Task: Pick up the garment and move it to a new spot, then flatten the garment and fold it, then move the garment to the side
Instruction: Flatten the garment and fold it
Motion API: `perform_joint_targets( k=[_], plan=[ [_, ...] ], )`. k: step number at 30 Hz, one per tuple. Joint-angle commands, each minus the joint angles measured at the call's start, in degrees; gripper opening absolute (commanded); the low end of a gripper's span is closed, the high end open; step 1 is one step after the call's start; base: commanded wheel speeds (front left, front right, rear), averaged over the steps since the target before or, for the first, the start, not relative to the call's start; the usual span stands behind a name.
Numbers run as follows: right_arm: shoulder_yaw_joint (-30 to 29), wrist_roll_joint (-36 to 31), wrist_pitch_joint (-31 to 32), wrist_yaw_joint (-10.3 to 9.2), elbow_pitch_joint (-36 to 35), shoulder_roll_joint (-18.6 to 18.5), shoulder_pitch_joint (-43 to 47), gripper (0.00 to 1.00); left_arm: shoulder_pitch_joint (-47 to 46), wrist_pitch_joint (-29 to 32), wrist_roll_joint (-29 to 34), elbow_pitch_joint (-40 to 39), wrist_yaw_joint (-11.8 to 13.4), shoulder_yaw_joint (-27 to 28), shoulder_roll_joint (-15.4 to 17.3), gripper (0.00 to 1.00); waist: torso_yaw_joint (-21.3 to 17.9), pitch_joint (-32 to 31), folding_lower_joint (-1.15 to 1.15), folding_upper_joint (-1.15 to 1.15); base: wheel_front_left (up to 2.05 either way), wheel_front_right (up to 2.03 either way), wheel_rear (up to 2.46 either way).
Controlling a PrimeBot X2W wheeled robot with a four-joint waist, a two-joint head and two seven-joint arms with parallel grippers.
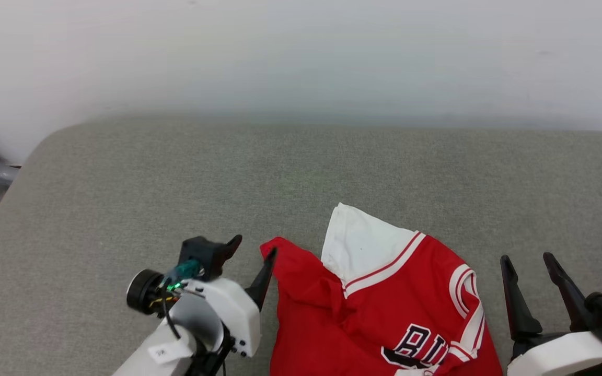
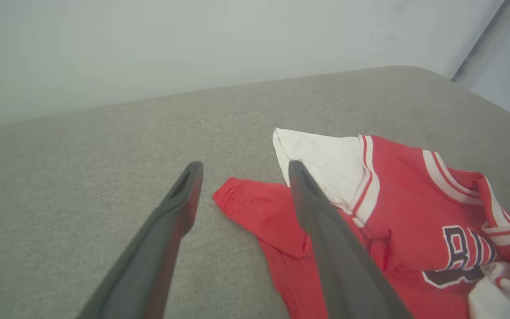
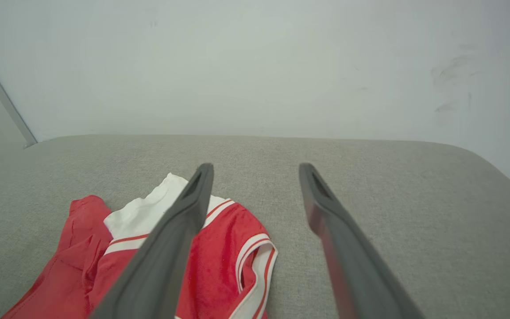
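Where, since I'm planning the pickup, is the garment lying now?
In the head view the garment lies crumpled on the grey cushion, lower centre, between the left tool and the right tool.

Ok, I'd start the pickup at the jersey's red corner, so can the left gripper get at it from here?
Likely yes. The left gripper is open and empty, and the red corner of the jersey lies on the grey cushion right by its fingertips, nothing between them.
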Motion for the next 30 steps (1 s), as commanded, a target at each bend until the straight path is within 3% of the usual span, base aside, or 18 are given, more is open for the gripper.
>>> perform_joint_targets(
  k=[1,11,24,25,26,30],
  plan=[
    [0.12,0.0,0.16,-0.04,-0.24,0.1,-1.23,1.0,-2.5,2.28,-0.32,0.8,-1.12,-1.12,-0.75,1.0,-1.6,2.24,0.0,0.0,0.0,0.0,0.0],
    [1.18,1.1,-1.49,-0.04,1.6,0.1,-5.01,1.0,-15.19,15.73,-1.17,10.11,-8.33,-6.79,-3.29,1.0,-8.14,9.53,0.0,0.0,0.0,0.0,0.0],
    [2.95,3.06,-5.0,-0.05,6.42,0.1,-8.42,1.0,-24.41,32.62,-3.15,25.11,-11.45,-13.89,-5.08,1.0,-12.83,14.59,0.0,0.0,0.0,0.0,0.0],
    [3.03,3.18,-5.31,-0.04,6.7,0.1,-8.7,1.0,-24.89,32.65,-3.06,25.32,-11.52,-14.41,-5.08,0.44,-12.95,14.71,0.0,0.0,0.0,0.0,0.0],
    [3.07,3.34,-5.45,-0.04,7.0,0.11,-8.9,1.0,-25.33,32.41,-2.99,25.64,-11.65,-14.82,-5.08,0.0,-13.07,14.82,0.0,0.0,0.0,0.0,0.0],
    [3.26,3.45,-6.01,-0.04,8.08,0.1,-9.27,1.0,-26.12,33.05,-3.2,26.96,-11.83,-16.41,-4.71,0.0,-13.4,14.91,0.0,0.0,0.0,0.0,0.0]
  ],
)
